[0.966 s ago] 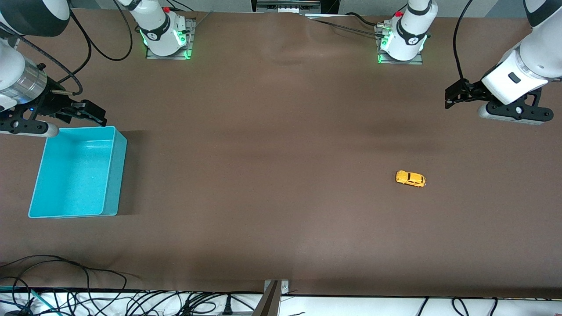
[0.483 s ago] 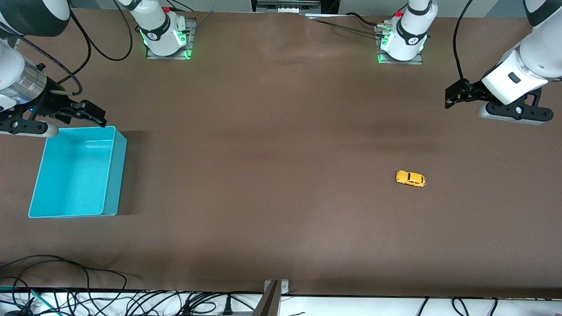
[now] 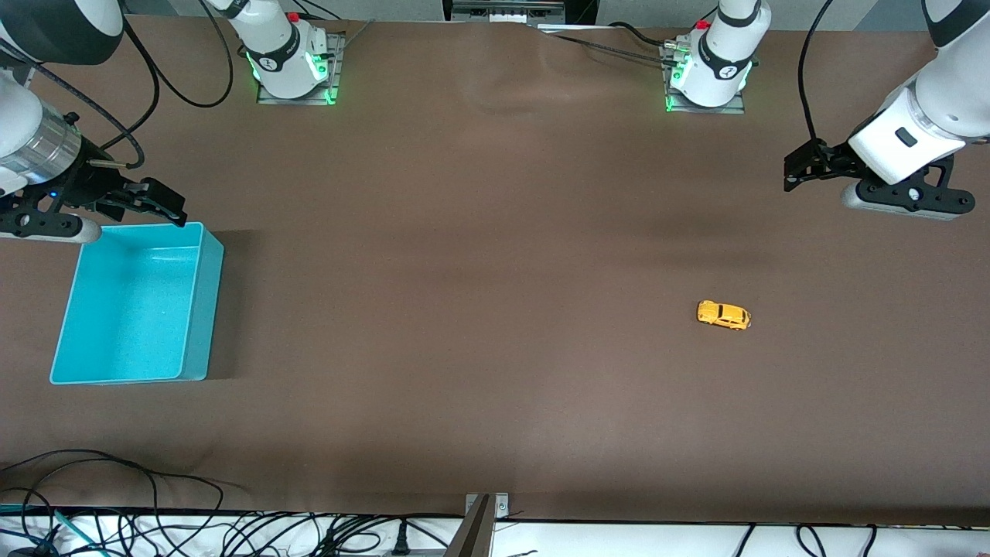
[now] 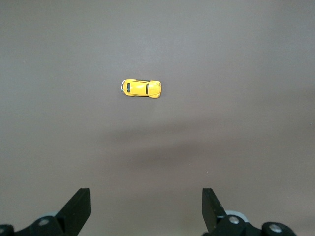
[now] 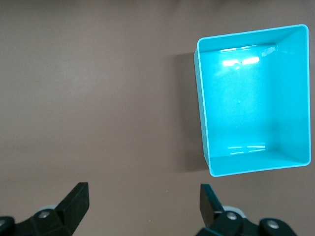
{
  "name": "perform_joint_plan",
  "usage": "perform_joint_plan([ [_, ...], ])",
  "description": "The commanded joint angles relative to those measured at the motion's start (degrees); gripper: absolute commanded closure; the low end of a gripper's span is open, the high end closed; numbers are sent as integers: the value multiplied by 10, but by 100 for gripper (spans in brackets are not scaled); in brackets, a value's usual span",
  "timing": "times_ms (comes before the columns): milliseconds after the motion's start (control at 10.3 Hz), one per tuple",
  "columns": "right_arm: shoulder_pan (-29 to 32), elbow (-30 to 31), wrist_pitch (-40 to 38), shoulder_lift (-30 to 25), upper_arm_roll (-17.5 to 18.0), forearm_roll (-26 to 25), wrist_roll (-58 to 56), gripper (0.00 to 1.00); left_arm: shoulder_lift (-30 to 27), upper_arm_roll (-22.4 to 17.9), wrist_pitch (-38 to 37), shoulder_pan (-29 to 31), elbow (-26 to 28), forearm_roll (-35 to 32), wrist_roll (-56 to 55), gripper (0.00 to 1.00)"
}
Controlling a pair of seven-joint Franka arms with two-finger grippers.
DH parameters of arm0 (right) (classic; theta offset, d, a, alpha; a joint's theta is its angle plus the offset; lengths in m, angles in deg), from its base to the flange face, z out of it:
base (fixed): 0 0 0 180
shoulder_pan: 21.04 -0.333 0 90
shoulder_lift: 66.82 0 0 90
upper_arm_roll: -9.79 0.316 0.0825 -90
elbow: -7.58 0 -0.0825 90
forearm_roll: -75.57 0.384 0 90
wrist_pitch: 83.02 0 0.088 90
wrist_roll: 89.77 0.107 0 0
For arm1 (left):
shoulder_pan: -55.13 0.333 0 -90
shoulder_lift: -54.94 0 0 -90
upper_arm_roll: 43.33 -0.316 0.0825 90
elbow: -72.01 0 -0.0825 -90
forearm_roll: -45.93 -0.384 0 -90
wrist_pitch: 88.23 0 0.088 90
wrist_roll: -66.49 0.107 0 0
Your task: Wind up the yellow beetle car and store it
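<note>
The yellow beetle car [image 3: 724,315] [image 4: 141,88] is seen alone on bare brown counter [image 3: 479,309], nearer the front camera than the left end effector [image 3: 800,166] [image 4: 146,209], which is held wide and empty above the counter. The turquoise bin [image 3: 137,303] [image 5: 252,98] sits just beneath the right end effector [image 3: 158,203] [image 5: 142,204], likewise spread wide, at its farther rim.

A turquoise bin [image 3: 135,305] sits on the brown table [image 3: 479,309] at the right arm's end, open side up, with nothing visible inside it. Along the table's edge nearest the front camera, black cables [image 3: 116,495] lie tangled in loops toward the right arm's end. A grey metal bracket [image 3: 481,526], or something like one, juts up at the middle of that near edge.
</note>
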Motion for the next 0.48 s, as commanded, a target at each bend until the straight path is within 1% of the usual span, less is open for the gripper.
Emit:
perform_joint_plan([
  [0,3,3,4,-1,0,0,-16,0,-2,-1,-12,1,-9,-8,2,0],
  [387,3,3,11,0,-1,0,-22,0,-1,0,-17,-1,-9,-8,-2,0],
])
